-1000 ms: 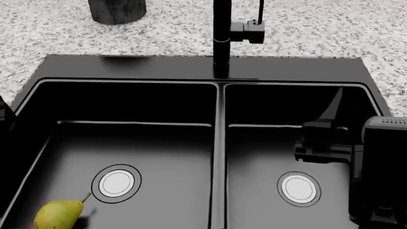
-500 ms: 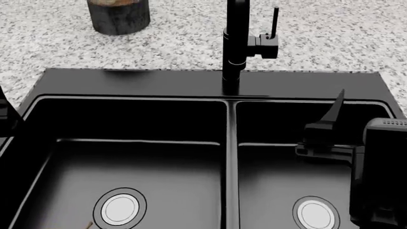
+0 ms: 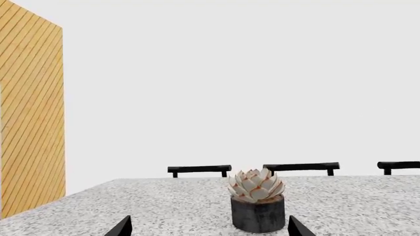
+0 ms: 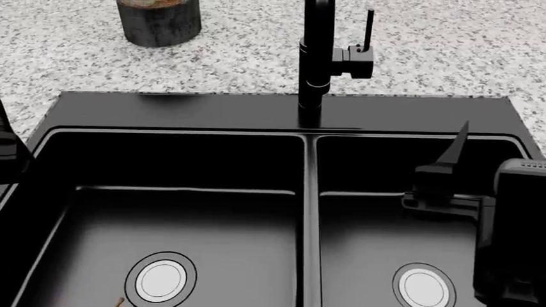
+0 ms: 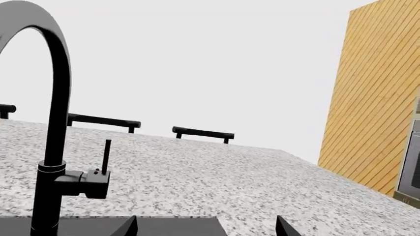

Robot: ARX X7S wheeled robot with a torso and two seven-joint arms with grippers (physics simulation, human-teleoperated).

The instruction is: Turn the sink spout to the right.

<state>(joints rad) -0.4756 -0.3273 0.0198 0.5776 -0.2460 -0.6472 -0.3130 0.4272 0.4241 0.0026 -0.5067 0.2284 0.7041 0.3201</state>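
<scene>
The sink spout (image 4: pixel 316 57) is a tall slim black tube rising from its base behind the centre divider of the black double-basin sink (image 4: pixel 179 109). In the right wrist view the spout (image 5: pixel 58 98) arches overhead. A thin lever handle (image 4: pixel 369 29) stands on its side block. My right gripper (image 4: pixel 456 153) is open and empty over the right basin, right of and nearer than the spout, not touching it. Its fingertips (image 5: pixel 128 227) show wide apart in the right wrist view. My left gripper (image 3: pixel 208 230) is open and empty. Only a dark part of it shows at the head view's left edge (image 4: pixel 7 150).
A succulent in a dark pot (image 4: pixel 158 19) stands on the speckled granite counter (image 4: pixel 444 51) behind the left basin, and faces the left wrist camera (image 3: pixel 257 206). Round silver drains (image 4: pixel 160 280) (image 4: pixel 424 286) sit in the basins. Black chair backs (image 5: pixel 202 132) line the counter's far edge.
The head view shifted up and back, so the pear in the left basin dropped out of sight. My right gripper drifted slightly right. The spout has not turned.
</scene>
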